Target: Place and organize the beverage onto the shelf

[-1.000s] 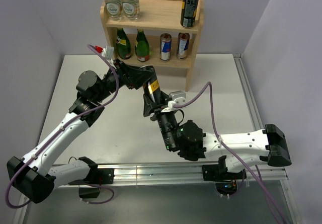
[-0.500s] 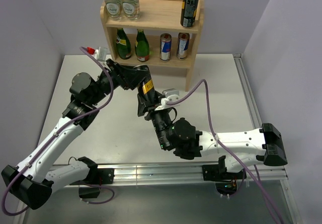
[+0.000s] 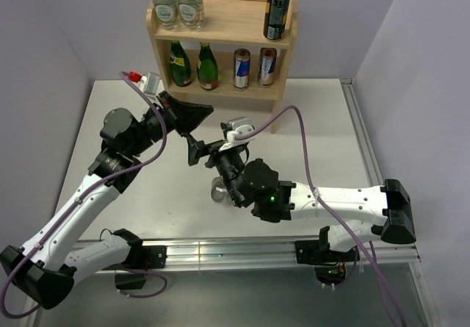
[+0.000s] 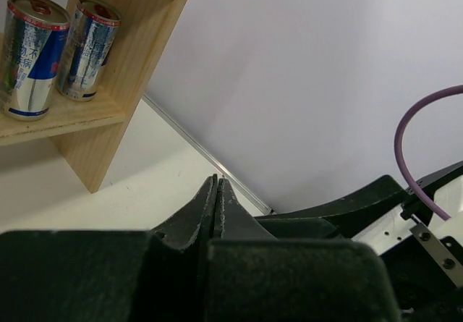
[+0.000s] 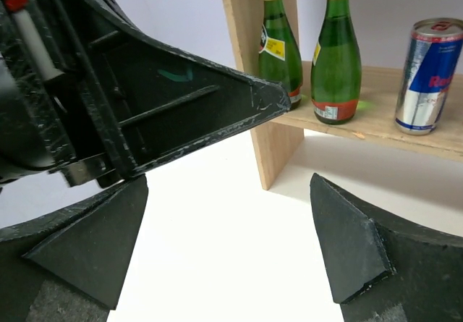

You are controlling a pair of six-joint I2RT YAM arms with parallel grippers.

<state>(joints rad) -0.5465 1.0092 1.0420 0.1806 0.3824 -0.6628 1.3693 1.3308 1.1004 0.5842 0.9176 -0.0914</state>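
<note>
Left gripper (image 4: 218, 186) clenched empty, right gripper (image 5: 228, 184) spread; shelf (image 3: 231, 22) stands beyond both, apart.

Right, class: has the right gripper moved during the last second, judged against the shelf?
Yes. In the top view the right gripper has slid left, from under the middle of the shelf to under its green bottles.

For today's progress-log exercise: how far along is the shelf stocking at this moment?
Done: the shelf holds two clear bottles and a black can on top, two green bottles and two silver cans below. In hand: nothing; left gripper shut, right gripper open. Left: seemingly one loose can lying on the table beneath the right arm.
</note>
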